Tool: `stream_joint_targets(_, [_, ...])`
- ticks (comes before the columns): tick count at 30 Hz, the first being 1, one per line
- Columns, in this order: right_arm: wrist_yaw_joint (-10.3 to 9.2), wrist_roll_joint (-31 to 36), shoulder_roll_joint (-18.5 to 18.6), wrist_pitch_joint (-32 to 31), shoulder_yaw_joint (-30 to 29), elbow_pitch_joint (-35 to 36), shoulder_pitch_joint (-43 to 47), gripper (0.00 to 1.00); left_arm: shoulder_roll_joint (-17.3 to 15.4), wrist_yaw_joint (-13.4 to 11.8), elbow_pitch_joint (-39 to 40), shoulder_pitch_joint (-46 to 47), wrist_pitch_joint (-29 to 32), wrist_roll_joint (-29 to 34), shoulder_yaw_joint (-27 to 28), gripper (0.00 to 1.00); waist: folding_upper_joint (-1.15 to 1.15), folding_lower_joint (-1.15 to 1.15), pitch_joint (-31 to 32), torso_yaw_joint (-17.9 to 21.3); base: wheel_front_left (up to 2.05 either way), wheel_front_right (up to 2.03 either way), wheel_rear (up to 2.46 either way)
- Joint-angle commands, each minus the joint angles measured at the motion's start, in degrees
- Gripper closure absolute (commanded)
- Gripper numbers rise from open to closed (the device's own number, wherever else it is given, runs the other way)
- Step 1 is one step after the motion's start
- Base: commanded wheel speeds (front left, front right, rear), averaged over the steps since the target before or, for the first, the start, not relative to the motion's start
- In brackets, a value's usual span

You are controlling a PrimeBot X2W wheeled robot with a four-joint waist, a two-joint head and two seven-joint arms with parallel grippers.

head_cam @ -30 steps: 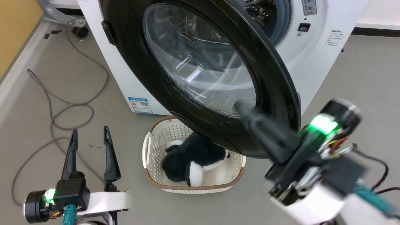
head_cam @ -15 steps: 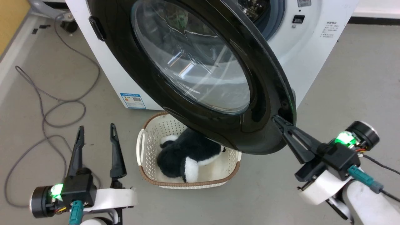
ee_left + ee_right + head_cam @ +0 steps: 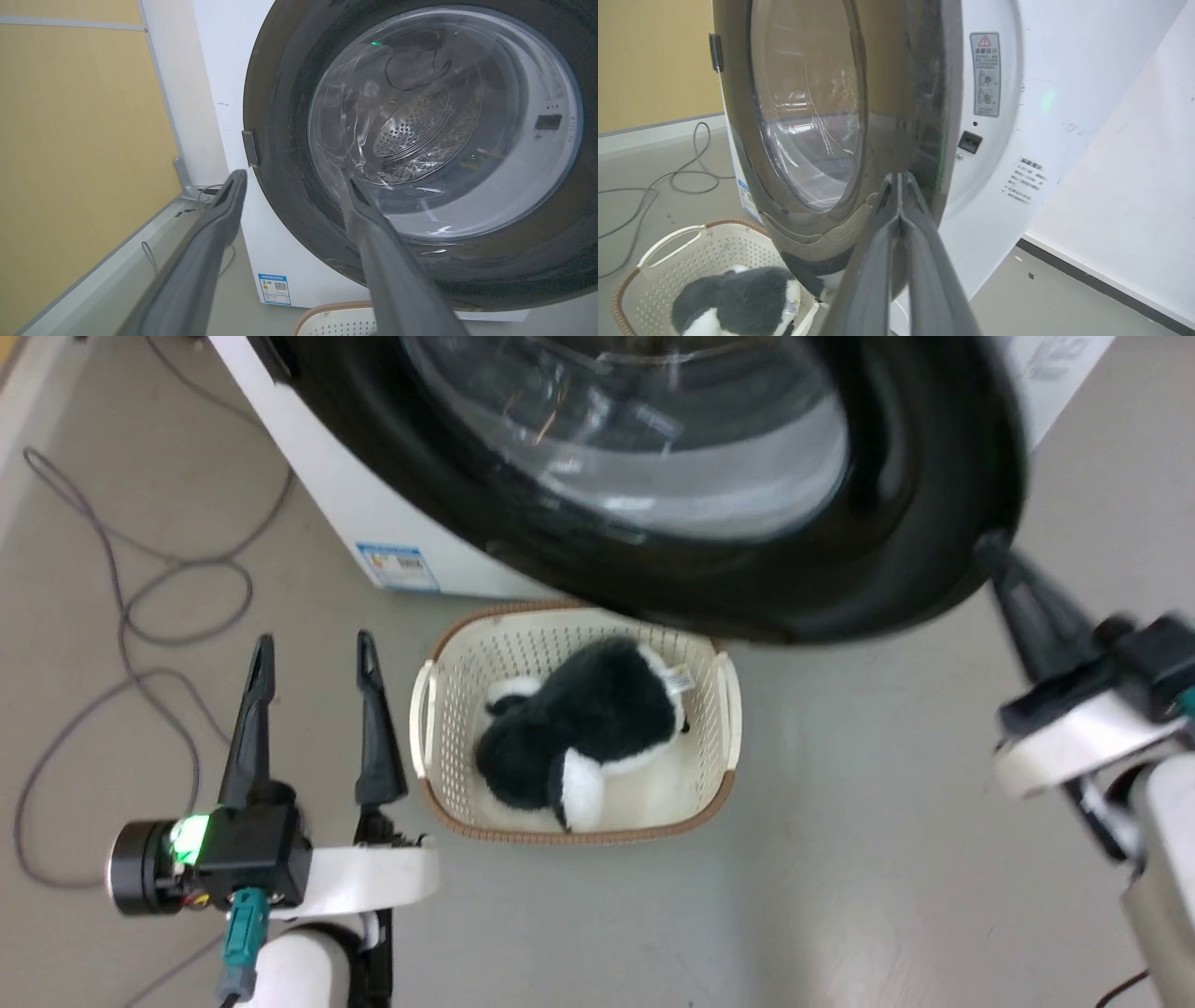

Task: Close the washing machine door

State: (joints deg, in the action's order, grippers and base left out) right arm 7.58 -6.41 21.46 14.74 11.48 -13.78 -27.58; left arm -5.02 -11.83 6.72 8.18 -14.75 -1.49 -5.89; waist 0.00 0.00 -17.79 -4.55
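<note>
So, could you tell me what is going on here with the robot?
The robot is closing the washing machine door. Its right gripper, fingers closed together, is set against the door's outer rim. The door stands ajar, not yet latched to the washing machine. The left gripper hangs open beside a basket holding a plush toy.

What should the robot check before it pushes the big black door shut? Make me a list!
1. Is the washing machine door latched to the washing machine: not ok, it is ajar.
2. Is the right gripper shut, with its tips at the door's edge: ok.
3. Is the left gripper apart from the door: ok.
4. Is the latch slot uncovered: ok.
5. Is the basket with the plush toy clear of the door's swing: ok.
</note>
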Motion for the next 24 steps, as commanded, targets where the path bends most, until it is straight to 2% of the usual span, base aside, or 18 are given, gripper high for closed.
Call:
stream_joint_targets(1, [-0.09,1.1,-0.33,0.26,-1.08,-0.95,-2.31,1.0,0.22,0.2,0.22,1.29,-0.25,0.53,-0.33,0.0,0.0,0.0,-2.71,-0.87,0.0,0.0,0.0])
stream_joint_targets(11, [-0.09,3.58,1.0,0.26,-4.59,-9.97,-15.5,1.0,1.13,0.03,0.2,5.26,-0.25,0.21,-1.47,0.0,0.0,0.0,-8.3,-2.68,0.0,0.0,0.0])
stream_joint_targets(24, [-0.09,5.72,1.86,0.26,-7.29,-20.56,-25.52,1.0,1.75,-0.69,-0.02,6.23,-0.25,-0.21,-2.01,0.0,0.0,0.0,-9.81,-4.69,0.0,0.0,0.0])
